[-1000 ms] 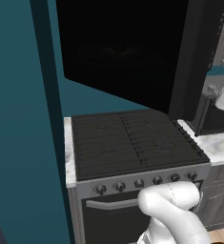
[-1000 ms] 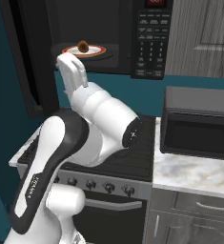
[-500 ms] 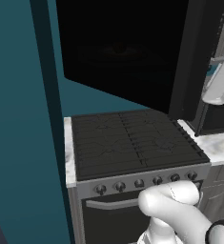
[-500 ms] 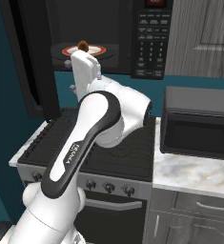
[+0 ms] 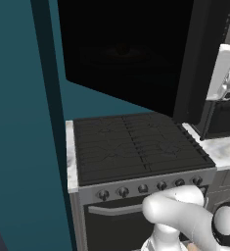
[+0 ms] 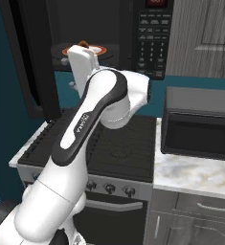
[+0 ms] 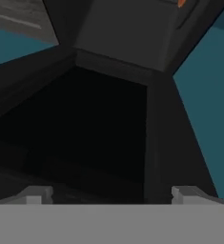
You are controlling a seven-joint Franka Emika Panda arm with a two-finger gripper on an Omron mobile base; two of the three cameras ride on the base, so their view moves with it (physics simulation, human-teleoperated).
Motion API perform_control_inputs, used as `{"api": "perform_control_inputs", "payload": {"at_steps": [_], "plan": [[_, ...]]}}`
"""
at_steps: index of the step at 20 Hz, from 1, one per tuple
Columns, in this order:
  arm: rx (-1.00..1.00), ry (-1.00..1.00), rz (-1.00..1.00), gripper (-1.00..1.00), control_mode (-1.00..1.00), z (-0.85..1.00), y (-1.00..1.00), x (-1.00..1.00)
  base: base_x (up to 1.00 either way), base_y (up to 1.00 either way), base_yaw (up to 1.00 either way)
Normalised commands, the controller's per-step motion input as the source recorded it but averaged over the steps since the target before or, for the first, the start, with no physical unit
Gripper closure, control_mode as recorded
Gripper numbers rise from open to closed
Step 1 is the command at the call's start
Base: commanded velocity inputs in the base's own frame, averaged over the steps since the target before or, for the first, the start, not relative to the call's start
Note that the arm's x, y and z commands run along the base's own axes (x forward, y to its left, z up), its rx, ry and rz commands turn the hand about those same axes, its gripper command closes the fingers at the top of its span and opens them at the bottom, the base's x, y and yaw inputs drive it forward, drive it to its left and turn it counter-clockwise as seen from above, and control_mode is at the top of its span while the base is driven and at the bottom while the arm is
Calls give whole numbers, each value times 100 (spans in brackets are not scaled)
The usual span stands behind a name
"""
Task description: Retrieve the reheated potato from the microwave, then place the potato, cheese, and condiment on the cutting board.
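Note:
The microwave [image 6: 150, 38] hangs above the stove with its door [image 5: 131, 54] swung wide open to the left. Inside it, the potato [image 6: 84, 44] shows as a small brown lump on an orange-rimmed plate [image 6: 102, 49]. My white hand [image 6: 80, 64] is raised right in front of that plate, at the mouth of the opening, and hides part of it. In the hand view my gripper [image 7: 113, 195] is open, its fingertips [image 7: 37, 194] far apart with nothing between them, facing the inner side of the open microwave door. The cheese, the condiment and the cutting board are out of view.
A black stove [image 6: 114, 143] with a row of knobs lies below the microwave. A dark grey box appliance [image 6: 200, 124] stands on the marble counter [image 6: 190, 172] to its right. A teal wall panel [image 5: 23, 127] closes off the left side.
The arm has swung its elbow over to the right and the hand has risen a little, staying in front of the plate. The gripper stays open.

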Motion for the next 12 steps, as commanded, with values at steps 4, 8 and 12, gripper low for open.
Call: {"api": "perform_control_inputs", "payload": {"at_steps": [4, 8, 12], "plan": [[-11, 0, 7, -100, -100, 0, 26, 14, 0, 0, 0], [-2, 0, 11, -100, -100, 1, 12, -5, 0, 0, 0], [0, 0, 21, -100, -100, 1, 11, -38, 0, 0, 0]]}}
